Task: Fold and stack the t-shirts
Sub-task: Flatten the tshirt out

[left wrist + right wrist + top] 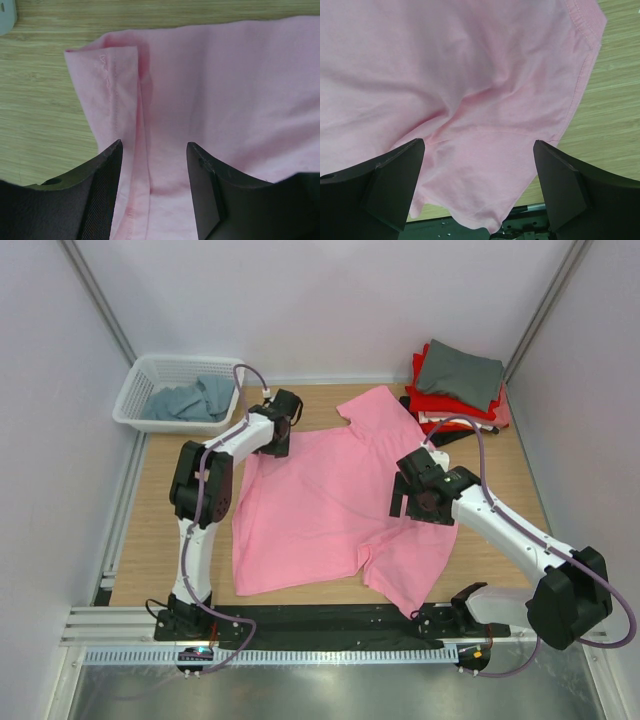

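Watching pink t-shirt (325,515) spread mid-table | left gripper (154,150) at its 11 o'clock corner, jaws apart | right gripper (479,147) at 3 o'clock, jaws wide | I see folded t-shirts (458,380) at 1 o'clock

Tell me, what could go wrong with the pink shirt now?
Two things, maybe. The pink shirt has a doubled-over edge under the left arm's open fingers, so they might pinch just one layer and fold it lumpy. Also, the near sleeve hangs past the table onto the black rail. If the right arm's open fingers grab and pull there, it could catch.
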Robot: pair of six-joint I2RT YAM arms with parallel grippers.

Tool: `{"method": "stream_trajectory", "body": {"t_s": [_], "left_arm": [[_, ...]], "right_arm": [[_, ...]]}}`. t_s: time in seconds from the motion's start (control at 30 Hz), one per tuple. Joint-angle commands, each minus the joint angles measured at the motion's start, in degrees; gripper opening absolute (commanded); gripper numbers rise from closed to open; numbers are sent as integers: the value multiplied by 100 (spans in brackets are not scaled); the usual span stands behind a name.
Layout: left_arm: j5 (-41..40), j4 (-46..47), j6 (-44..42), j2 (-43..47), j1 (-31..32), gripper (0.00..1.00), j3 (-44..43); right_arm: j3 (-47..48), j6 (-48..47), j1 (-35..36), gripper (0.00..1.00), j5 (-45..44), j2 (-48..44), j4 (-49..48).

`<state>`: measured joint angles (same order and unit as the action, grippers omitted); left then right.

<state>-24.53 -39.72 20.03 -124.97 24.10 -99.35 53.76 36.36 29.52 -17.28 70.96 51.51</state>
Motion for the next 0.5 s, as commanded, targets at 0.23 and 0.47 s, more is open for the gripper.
{"method": "stream_trajectory", "body": {"t_s": [0.23, 0.47], "left_arm": [[-1104, -535, -561, -10, -581, 55, -67], [-1634, -1053, -501, 437, -1284, 56, 30]], "right_arm": [[-190, -252, 37, 97, 189, -232, -264], [-225, -296, 37, 98, 225, -477, -211]]}}
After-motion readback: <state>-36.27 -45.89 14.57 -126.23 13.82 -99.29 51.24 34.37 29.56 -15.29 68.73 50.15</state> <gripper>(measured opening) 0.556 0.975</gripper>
